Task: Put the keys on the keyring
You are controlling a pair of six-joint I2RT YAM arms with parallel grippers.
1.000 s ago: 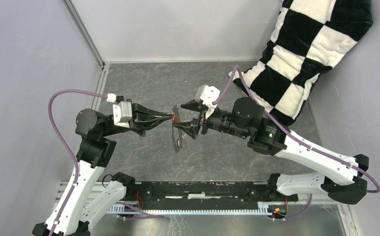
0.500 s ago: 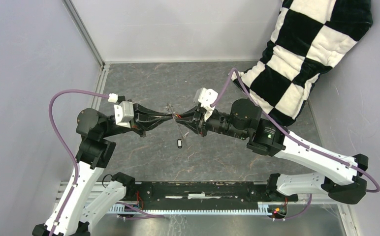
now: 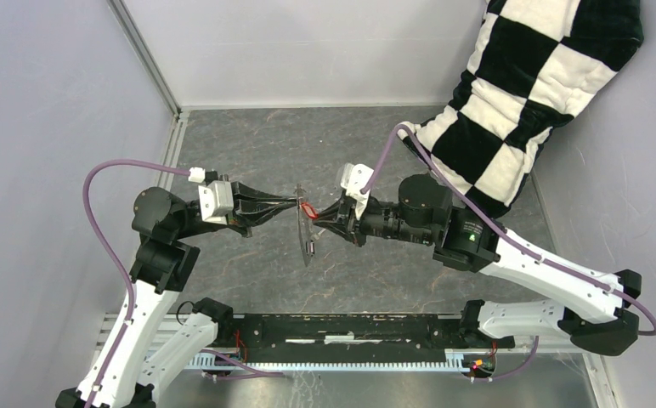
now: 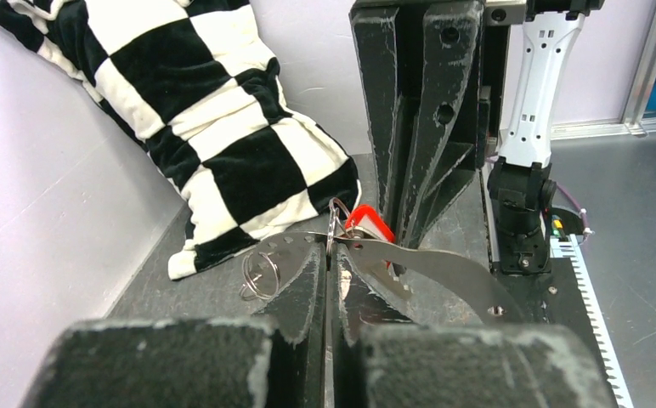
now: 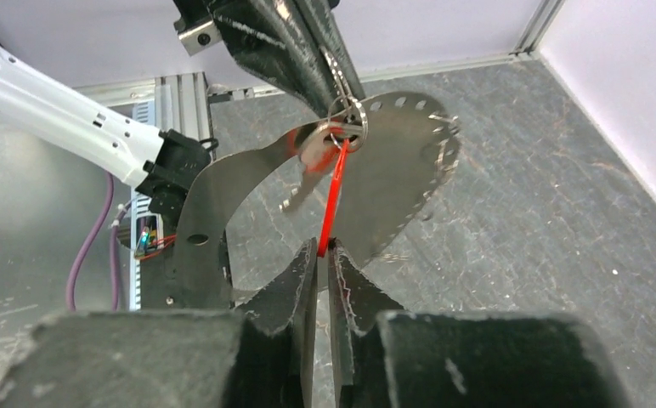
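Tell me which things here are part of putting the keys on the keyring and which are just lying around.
Part of the job:
- keyring, pinched by the left gripper
- red key, pinched by the right gripper, its tip at the keyring

Just lying about:
- checkered pillow, against the far right wall

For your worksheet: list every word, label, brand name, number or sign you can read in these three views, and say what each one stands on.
No readable text in any view.
red key: plain, no lettering shows.
keyring: bare metal with punched holes, no stamp visible.
toothed rail: ruler-like teeth only, no numbers.
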